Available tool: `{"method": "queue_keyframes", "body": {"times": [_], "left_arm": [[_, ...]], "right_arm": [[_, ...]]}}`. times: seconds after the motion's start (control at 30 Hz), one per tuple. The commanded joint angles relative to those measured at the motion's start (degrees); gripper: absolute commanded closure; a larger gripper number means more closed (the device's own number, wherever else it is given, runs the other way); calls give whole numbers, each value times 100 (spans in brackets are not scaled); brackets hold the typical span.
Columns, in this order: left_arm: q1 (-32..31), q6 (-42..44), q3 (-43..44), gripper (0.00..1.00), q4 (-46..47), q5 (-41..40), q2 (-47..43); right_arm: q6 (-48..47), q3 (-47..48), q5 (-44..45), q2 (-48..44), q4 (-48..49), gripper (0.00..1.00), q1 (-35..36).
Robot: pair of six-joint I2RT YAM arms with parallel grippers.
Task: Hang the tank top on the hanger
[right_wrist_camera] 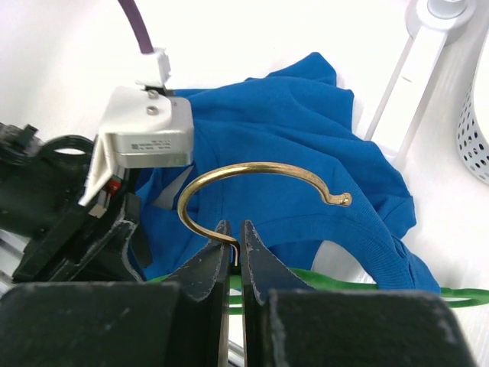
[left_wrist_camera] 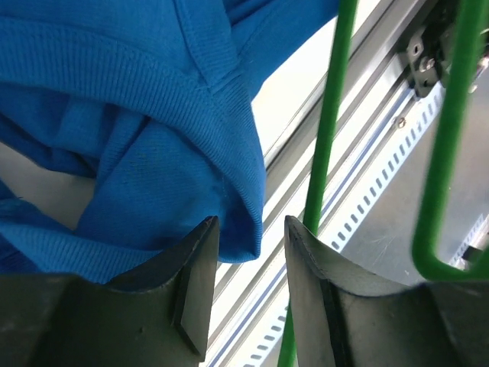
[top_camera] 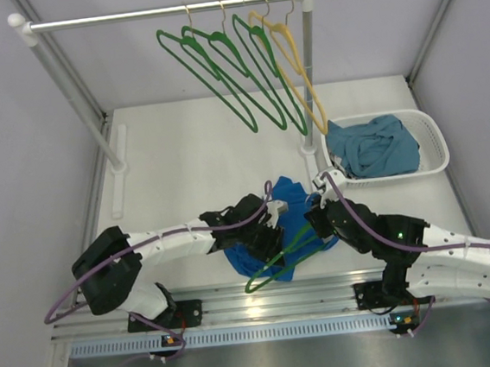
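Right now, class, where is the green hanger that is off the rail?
In the top view the hanger sits at the centre-front of the table, overlapping the tank top; the right gripper pinches its brass hook.

The flat white tabletop [top_camera: 181, 146] carries the following items. A crumpled bright royal-blue fabric tank top [top_camera: 292, 198] lies near the front centre. A thin green triangular clothes hanger [top_camera: 271, 273] overlaps the near part of the tank top; contact with the tabletop cannot be determined. A white perforated plastic basket [top_camera: 433, 143] stands at the right, holding a duller teal garment [top_camera: 372, 147]. Two flat white rack feet [top_camera: 120, 165] rest at the left and centre-right. An aluminium rail [top_camera: 265, 299] runs along the near edge.
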Motion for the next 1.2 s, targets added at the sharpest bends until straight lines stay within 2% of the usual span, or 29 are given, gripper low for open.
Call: {"method": "queue_keyframes", "body": {"times": [0.0, 0.57, 0.67, 0.7, 0.73, 0.83, 0.93, 1.0, 1.07, 1.17], "left_arm": [[-20, 27, 122, 56, 185, 275, 174], [-363, -105, 210, 56, 958, 126, 930], [-381, -149, 148, 64, 1213, 204, 904], [-381, -167, 104, 69, 1274, 248, 896], [-381, -184, 69, 78, 1284, 310, 861], [-381, -202, 7, 92, 1521, 363, 808], [-372, -193, -36, 99, 1565, 363, 720], [-372, -202, -63, 97, 1600, 389, 693], [-372, -202, -54, 85, 1583, 398, 737], [-372, -184, 7, 74, 1548, 416, 877]], "right_arm": [[39, 0, 86, -53, 165, 100, 87], [75, -26, 103, -61, 165, 100, 87], [83, -35, 121, -52, 156, 100, 87], [92, -35, 129, -61, 156, 100, 87], [92, -35, 138, -61, 147, 100, 87], [84, -17, 156, -70, 121, 100, 78], [92, -26, 191, -79, 86, 100, 87], [84, -26, 200, -88, 86, 100, 87], [92, -18, 200, -96, 77, 100, 78], [92, -17, 209, -79, 68, 100, 87]]}}
